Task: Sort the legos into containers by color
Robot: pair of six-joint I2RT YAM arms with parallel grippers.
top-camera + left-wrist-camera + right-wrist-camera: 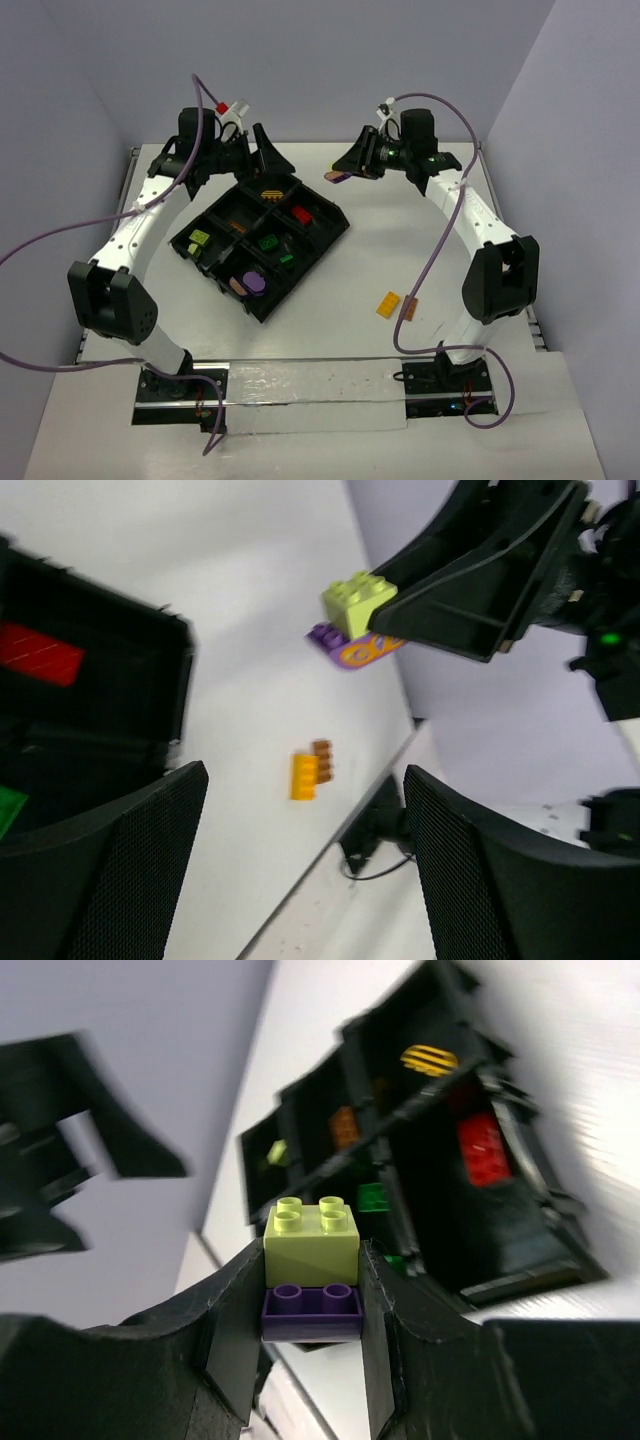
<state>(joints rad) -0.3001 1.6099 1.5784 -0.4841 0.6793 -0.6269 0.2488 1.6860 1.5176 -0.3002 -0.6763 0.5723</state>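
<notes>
My right gripper (343, 172) is shut on a lime brick (311, 1235) stacked on a purple brick (311, 1305), held in the air right of the tray's far corner. The pair also shows in the left wrist view, the lime brick (358, 602) above the purple piece (345, 648). The black divided tray (334, 232) holds red (301, 214), yellow (271, 190), green (267, 242), lime (198, 239) and purple (252, 283) pieces in separate sections. My left gripper (266, 150) is open and empty above the tray's far corner. An orange-yellow brick (388, 304) and a brown brick (408, 310) lie side by side on the table.
The tray sits diagonally at centre left. The two grippers face each other closely over the far part of the table. The right arm's purple cable (425, 275) hangs down near the two loose bricks. Walls close in the back and both sides.
</notes>
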